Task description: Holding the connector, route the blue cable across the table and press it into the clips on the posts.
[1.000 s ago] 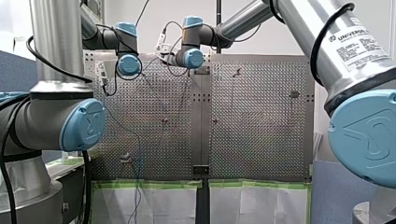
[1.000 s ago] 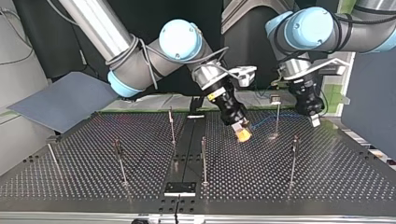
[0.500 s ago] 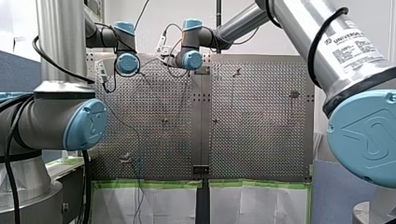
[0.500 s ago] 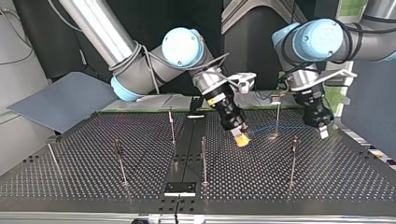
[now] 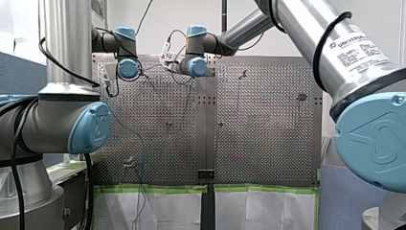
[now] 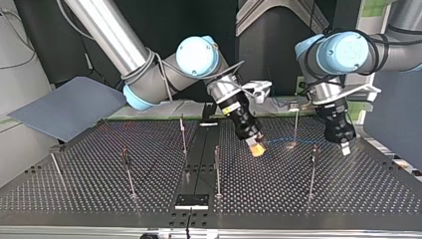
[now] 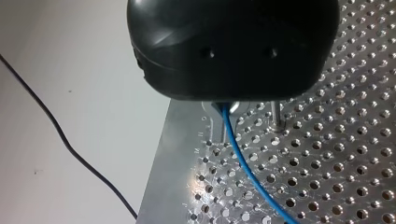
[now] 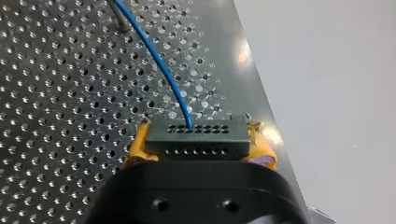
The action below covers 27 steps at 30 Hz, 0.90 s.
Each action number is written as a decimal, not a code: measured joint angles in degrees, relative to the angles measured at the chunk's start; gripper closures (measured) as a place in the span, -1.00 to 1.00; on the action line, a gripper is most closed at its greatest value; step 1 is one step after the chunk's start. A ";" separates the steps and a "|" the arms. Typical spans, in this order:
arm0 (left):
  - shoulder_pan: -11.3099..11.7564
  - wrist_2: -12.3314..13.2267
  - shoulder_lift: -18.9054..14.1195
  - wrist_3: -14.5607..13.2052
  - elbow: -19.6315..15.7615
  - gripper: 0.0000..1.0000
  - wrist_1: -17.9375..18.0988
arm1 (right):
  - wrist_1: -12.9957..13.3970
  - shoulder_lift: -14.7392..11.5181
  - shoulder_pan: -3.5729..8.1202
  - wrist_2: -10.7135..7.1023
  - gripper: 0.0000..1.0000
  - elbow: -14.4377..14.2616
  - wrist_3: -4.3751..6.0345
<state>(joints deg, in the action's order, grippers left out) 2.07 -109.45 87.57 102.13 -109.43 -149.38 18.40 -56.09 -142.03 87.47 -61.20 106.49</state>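
In the right wrist view my right gripper [image 8: 201,142] is shut on a black connector [image 8: 198,150], its yellow pads [image 8: 137,148] on either side. The blue cable [image 8: 161,65] leaves the connector and runs ahead over the perforated table. In the top view this gripper [image 6: 257,148] hangs low near the table's middle. My left gripper [image 6: 344,147] is at that view's right, close beside a post [image 6: 312,167]. In the left wrist view my left gripper [image 7: 225,108] is shut on the blue cable [image 7: 243,163], which comes out from under its black body.
Several thin posts stand on the table, among them one [image 6: 295,124] between the two grippers and others at the middle [image 6: 217,169] and the top view's left [image 6: 127,172]. A blue-grey sheet [image 6: 69,107] lies off the table. The table's edge [image 7: 159,163] is close to my left gripper.
My left gripper has moved toward the top view's right and lower, nearer the post there. My right gripper has shifted only slightly and keeps its hold on the connector.
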 joint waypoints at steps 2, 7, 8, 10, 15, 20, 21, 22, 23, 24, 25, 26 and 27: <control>0.41 0.58 0.43 0.24 0.09 1.00 0.24 | 0.04 0.03 0.17 0.00 1.00 0.23 0.05; 1.21 1.75 2.11 0.51 0.50 1.00 0.47 | 0.06 0.15 0.73 0.00 1.00 0.74 0.12; 1.35 1.93 2.29 0.59 0.54 1.00 0.64 | 0.06 0.17 0.84 -0.01 1.00 0.81 0.13; 1.73 2.54 2.54 1.05 0.61 1.00 1.31 | 0.06 0.20 1.05 0.00 1.00 0.93 0.13; 2.64 4.50 3.10 2.37 0.72 1.00 2.80 | 0.07 0.28 1.55 -0.01 1.00 1.20 0.13; 3.40 6.52 4.41 2.97 0.88 1.00 3.68 | 0.07 0.31 2.03 0.06 1.00 1.71 0.14; 3.53 6.78 4.57 3.13 0.90 1.00 3.89 | 0.06 0.31 2.09 0.08 1.00 1.83 0.14; 3.73 7.11 4.71 3.44 0.94 1.00 4.24 | 0.06 0.34 2.17 0.10 1.00 1.97 0.14; 3.90 7.35 4.79 3.73 0.99 1.00 4.55 | 0.06 0.34 2.21 0.11 1.00 2.08 0.14; 4.07 7.56 4.88 4.06 1.08 1.00 4.89 | 0.06 0.34 2.25 0.11 1.00 2.22 0.14; 4.31 7.87 5.07 4.52 1.28 1.00 5.32 | 0.06 0.36 2.28 0.13 1.00 2.39 0.14; 4.47 8.15 5.29 4.82 1.52 1.00 5.58 | 0.06 0.37 2.30 0.14 1.00 2.53 0.14; 4.60 8.50 5.59 5.05 1.83 1.00 5.74 | 0.06 0.38 2.31 0.16 1.00 2.66 0.14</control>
<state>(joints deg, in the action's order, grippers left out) 6.67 -100.95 93.16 107.18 -107.60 -143.64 18.47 -55.71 -139.72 87.63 -58.54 106.63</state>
